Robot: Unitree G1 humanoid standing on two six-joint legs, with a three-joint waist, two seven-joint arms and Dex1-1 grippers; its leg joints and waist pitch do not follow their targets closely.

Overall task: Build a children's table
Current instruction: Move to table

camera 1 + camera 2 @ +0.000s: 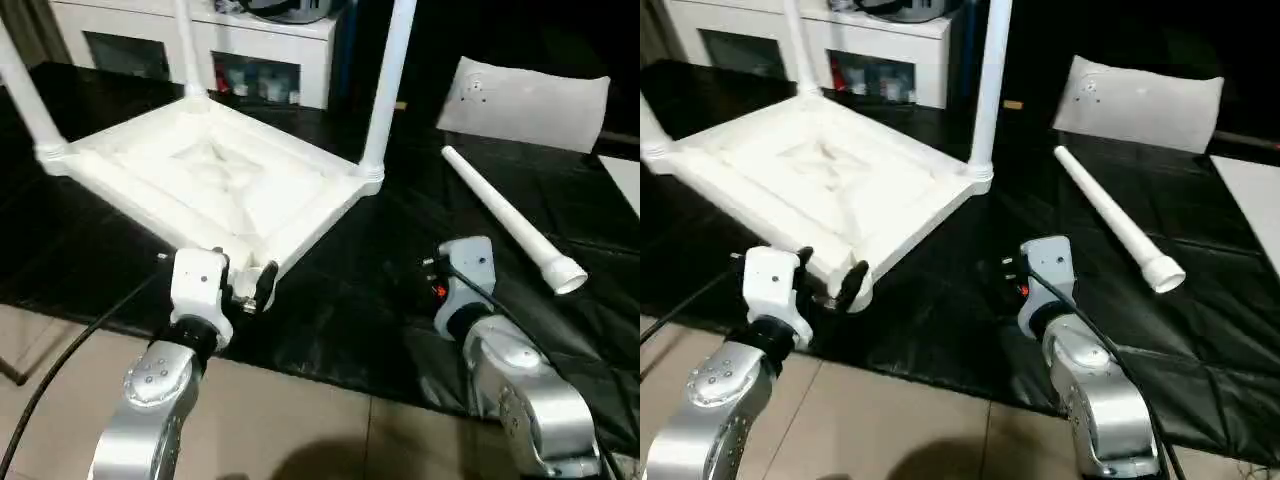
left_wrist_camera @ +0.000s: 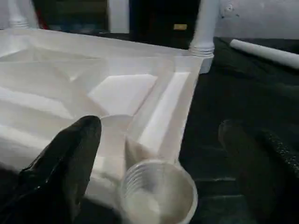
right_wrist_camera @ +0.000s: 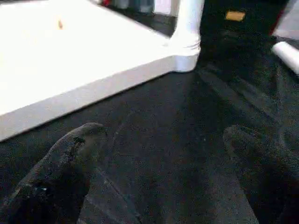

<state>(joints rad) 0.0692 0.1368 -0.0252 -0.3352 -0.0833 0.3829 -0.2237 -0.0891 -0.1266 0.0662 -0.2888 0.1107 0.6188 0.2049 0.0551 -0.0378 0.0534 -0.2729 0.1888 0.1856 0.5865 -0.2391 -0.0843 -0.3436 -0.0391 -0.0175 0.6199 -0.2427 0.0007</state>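
Observation:
The children's table (image 1: 230, 180) lies upside down on the black-covered work table, its ribbed underside facing up. Three white legs stand in its corner sockets: one on the left (image 1: 25, 100), one at the back (image 1: 185, 45) and one on the right (image 1: 385, 90). Its nearest corner socket (image 2: 159, 191) is empty, with my left gripper (image 1: 245, 285) open on either side of it. The fourth leg (image 1: 505, 220) lies loose on the black cover to the right. My right gripper (image 3: 163, 154) hovers open over bare black cover between the table and that leg, holding nothing.
A white cabinet with glass doors (image 1: 250, 50) stands behind the work table. A white panel (image 1: 525, 100) rests at the back right and another white sheet (image 1: 625, 180) at the right edge. The work table's front edge runs just below my wrists, above beige floor (image 1: 330, 420).

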